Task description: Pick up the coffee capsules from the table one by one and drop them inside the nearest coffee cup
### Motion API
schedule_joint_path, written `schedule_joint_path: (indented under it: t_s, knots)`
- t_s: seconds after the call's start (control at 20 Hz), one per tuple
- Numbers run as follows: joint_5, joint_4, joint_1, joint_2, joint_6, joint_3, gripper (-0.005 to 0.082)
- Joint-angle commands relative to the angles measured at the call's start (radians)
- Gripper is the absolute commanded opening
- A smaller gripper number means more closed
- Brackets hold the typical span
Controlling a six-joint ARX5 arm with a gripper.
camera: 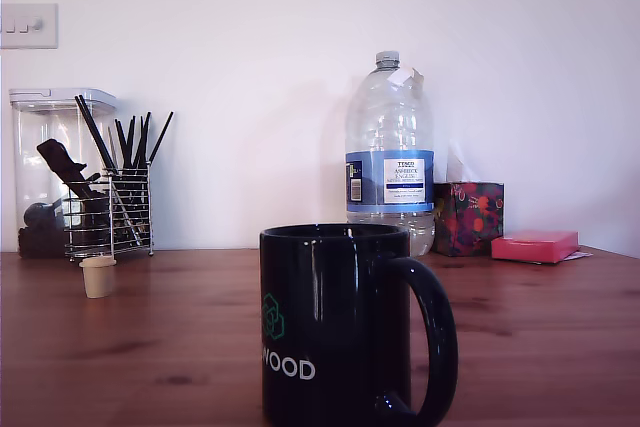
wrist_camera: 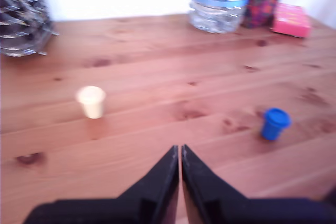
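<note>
- In the wrist view the black jaws are drawn almost together, with only a hairline slit between the tips and nothing held between them. They are over the wooden worktop [wrist_camera: 157, 66].
- Beyond the tips a cream coffee capsule [wrist_camera: 91, 102] stands rim up on the wood. A small blue capsule [wrist_camera: 275, 123] stands well apart from it on the other side.
- In the exterior view the black coffee cup [camera: 335, 327] is nearest, with its handle toward the exterior view's right.
- The cream capsule stands farther back toward the exterior view's left, well apart from the cup.
- Along the wall stand a wire holder [camera: 110, 217] of black sticks, a water bottle [camera: 390, 147], a patterned box [camera: 467, 217] and a pink box [camera: 535, 245].
</note>
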Motion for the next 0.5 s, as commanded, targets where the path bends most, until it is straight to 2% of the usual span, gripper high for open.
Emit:
schedule_joint_path:
  t_s: [0.0,0.3,0.45]
  knots:
    - [-0.028,0.021,0.003,0.018,0.002,-0.028,-0.0019]
    - [-0.110,0.182,0.025,0.084,0.006,-0.030,-0.0019]
    - [-0.112,0.304,0.056,0.101,0.007,-0.066,-0.0019]
